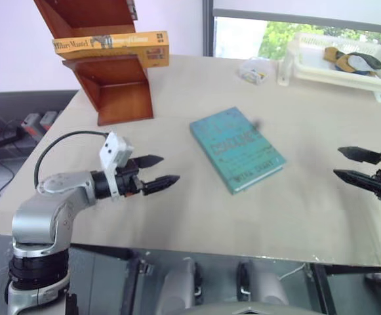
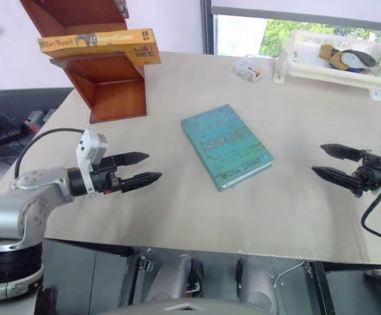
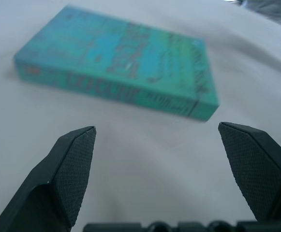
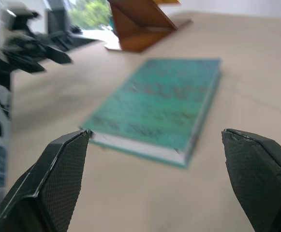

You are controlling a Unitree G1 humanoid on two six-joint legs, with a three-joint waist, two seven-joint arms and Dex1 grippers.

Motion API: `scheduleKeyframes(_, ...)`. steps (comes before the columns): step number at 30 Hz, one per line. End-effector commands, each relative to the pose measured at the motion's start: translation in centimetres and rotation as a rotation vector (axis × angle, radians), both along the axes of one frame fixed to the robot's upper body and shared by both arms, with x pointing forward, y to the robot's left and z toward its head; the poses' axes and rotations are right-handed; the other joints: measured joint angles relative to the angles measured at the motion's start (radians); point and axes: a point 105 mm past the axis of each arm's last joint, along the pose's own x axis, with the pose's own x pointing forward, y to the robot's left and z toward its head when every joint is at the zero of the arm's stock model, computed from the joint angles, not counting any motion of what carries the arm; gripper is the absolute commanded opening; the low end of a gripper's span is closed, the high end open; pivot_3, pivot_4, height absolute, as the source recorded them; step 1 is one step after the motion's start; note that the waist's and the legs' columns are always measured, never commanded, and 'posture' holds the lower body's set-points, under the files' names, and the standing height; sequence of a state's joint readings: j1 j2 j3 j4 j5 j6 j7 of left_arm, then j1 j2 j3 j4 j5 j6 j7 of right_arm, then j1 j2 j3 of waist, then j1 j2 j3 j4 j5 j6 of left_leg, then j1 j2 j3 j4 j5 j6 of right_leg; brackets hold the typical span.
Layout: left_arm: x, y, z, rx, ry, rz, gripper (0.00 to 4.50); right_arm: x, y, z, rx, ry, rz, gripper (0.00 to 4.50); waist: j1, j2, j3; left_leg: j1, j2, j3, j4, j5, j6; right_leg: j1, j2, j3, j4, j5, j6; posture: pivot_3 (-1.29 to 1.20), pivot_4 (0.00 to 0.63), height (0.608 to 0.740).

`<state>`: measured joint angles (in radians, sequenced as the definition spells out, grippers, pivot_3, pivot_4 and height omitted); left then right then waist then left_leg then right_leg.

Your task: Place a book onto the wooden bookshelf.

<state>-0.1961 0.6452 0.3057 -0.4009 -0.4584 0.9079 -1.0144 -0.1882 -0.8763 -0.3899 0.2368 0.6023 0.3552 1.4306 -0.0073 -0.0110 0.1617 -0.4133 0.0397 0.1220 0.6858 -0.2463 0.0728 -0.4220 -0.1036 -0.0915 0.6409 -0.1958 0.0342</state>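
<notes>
The orange-yellow book (image 1: 111, 46) lies flat on a tier of the reddish-brown wooden bookshelf (image 1: 115, 88) at the table's far left corner. Its lettered spine faces me and its right end juts past the shelf's side. My left gripper (image 1: 170, 168) hovers open and empty over the near left of the table, well in front of the shelf, pointing right. At the right edge my right gripper (image 1: 338, 162) is also open and empty, pointing left. The right wrist view catches the bookshelf (image 4: 140, 24) and the left gripper (image 4: 38, 48) beyond.
A thinner teal book (image 1: 237, 148) lies flat mid-table between the two grippers, apart from both. A white plastic basket (image 1: 338, 62) holding small items stands at the far right, with a small clear container (image 1: 252, 71) beside it. The table's (image 1: 197, 210) front edge runs just below the grippers.
</notes>
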Motion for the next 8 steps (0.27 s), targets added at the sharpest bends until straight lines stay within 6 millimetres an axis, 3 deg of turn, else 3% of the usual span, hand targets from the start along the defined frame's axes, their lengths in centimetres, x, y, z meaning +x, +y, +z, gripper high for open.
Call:
scheduleKeyframes(1, -0.5, 1.2, 0.6, -0.030, -0.041, 0.040, 4.46, -0.1, -0.8, 0.1, -0.057, -0.030, -0.038, 4.50, 0.000, 0.000, 0.000, -0.001, 0.000, -0.001, 0.000, 0.000, 0.001, 0.000, 0.000, -0.001, 0.000, 0.000, 0.000, 0.00, 0.150, 0.712)
scheduleKeyframes(8, -1.1, 1.6, -1.3, 0.035, -0.034, 0.049, 4.46, -0.6, -1.4, -1.9, -0.078, 0.012, -0.089, 4.50, 0.003, 0.000, 0.000, -0.002, 0.000, -0.002, -0.001, 0.000, 0.000, -0.001, -0.001, -0.003, -0.001, -0.001, -0.001, 0.00, 0.150, 0.712)
